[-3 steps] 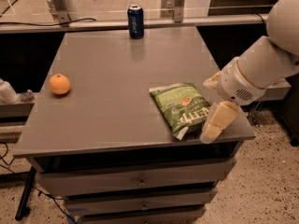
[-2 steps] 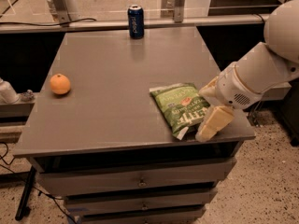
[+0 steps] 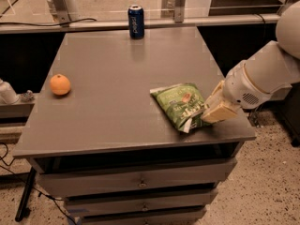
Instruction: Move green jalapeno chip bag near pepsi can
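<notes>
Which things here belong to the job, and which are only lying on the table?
For the job: green jalapeno chip bag, front right; pepsi can, far edge; gripper, at the bag's right side.
Only lying about: orange, left side of the table.

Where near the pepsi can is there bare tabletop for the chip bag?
Bare tabletop flanks the pepsi can on both sides and in front, plus the middle between orange and green jalapeno chip bag. Crowded at the front-right corner: end effector at the bag.
</notes>
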`<control>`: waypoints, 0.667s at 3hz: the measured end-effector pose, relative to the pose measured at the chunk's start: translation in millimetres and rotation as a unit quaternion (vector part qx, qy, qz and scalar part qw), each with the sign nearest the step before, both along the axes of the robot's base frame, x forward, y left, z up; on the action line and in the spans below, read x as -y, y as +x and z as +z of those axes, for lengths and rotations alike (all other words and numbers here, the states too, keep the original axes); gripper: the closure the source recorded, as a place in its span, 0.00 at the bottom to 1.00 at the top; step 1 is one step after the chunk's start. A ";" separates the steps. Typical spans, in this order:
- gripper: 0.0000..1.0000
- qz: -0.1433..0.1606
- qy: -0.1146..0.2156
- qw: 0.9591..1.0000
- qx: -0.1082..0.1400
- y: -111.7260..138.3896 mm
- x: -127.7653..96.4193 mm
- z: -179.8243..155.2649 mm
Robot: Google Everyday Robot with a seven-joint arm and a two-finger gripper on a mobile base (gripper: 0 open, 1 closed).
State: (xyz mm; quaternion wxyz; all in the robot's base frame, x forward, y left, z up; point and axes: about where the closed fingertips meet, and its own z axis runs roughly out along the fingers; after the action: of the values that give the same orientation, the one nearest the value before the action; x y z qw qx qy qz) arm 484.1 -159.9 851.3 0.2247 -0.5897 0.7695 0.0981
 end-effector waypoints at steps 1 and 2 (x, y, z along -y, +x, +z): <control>0.88 -0.005 -0.007 1.000 0.016 12.2 -0.9 20.3; 1.00 -0.016 -0.003 0.998 0.057 35.2 -7.2 62.4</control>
State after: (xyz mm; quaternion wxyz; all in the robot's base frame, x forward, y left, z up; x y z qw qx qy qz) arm 519.3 -152.7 913.7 0.2679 -0.5827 0.7651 0.0585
